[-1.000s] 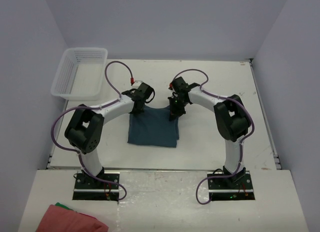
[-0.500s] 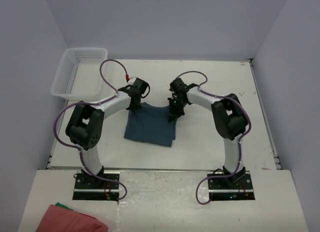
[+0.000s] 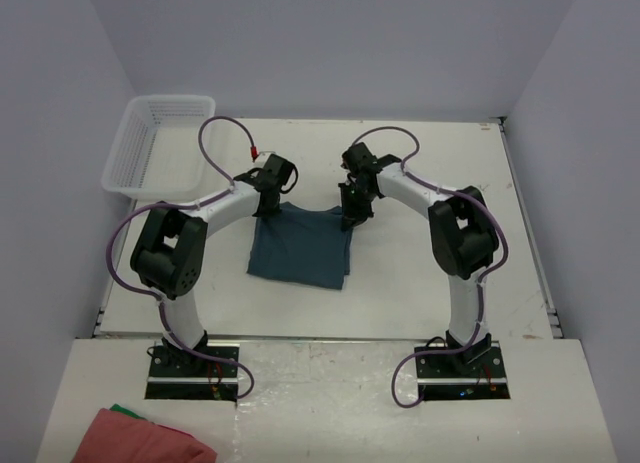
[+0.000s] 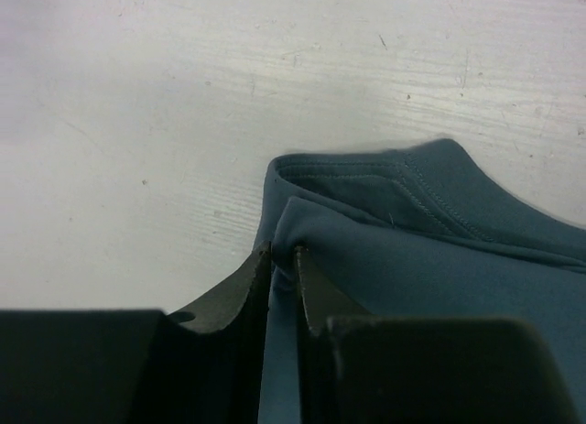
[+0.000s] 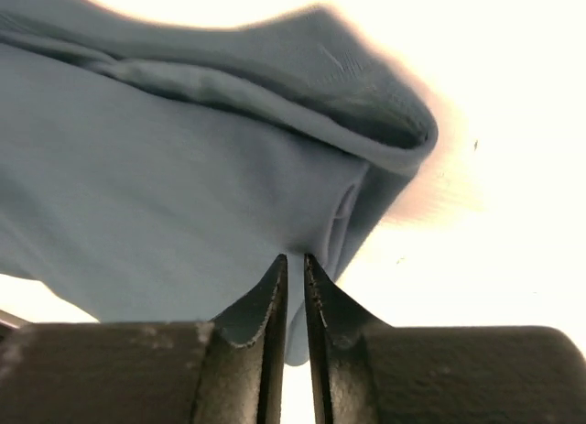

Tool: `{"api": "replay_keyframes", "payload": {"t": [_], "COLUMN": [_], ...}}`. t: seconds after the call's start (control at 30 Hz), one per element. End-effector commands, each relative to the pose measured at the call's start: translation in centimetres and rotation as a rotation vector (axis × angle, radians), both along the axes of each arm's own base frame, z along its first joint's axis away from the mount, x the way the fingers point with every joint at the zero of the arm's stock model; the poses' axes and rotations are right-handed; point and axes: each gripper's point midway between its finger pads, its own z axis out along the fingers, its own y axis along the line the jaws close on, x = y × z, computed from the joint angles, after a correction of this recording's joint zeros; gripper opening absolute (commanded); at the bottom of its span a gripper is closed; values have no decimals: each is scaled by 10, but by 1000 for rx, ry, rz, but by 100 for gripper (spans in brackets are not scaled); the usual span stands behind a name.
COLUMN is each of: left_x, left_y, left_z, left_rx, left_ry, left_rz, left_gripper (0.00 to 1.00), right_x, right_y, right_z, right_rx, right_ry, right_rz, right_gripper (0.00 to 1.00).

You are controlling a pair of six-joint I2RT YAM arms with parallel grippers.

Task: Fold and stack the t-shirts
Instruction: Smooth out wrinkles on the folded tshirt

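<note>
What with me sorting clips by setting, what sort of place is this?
Probably a robot lab cell: left arm and right arm bolted to a white table, plain walls close around, t-shirt and basket as props.

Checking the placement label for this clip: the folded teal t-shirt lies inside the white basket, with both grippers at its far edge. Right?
No. The t-shirt lies on the table, apart from the white basket, as the top external view shows. The left gripper and right gripper are at its far edge.
</note>
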Motion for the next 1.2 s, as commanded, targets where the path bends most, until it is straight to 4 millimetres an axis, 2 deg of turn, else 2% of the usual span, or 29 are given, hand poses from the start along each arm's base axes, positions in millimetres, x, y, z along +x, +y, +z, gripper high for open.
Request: {"api": "replay_keyframes", "payload": {"t": [0.0, 0.17, 0.27, 0.43, 0.47, 0.5, 0.83, 1.17], "left_x": [21, 24, 24, 24, 24, 24, 25, 26], "left_y": [2, -3, -5, -5, -5, -5, -8, -11], "left_z": [17, 19, 19, 19, 19, 19, 18, 14], "left_rx": [0, -20, -24, -24, -25, -26, -40, -46], "left_ry": [-81, -87, -85, -84, -84, -84, -82, -75], "left_rz": [8, -2, -10, -12, -14, -13, -22, -29], "left_gripper": [17, 17, 17, 17, 17, 17, 17, 17], "right_x": [20, 29, 32, 38, 38, 38, 38, 38], "right_y": [-4, -5, -3, -6, -6, -6, -2, 9], "right_z": [42, 41, 42, 39, 39, 39, 20, 14], "right_rx": [-18, -40, -32, -35, -29, -26, 16, 69], "right_ry": [-107, -120, -124, -113, -109, -108, -39, -18], "right_rz": [26, 39, 49, 27, 27, 25, 24, 35], "right_gripper": [16, 21, 31, 32, 41, 41, 39, 32]}}
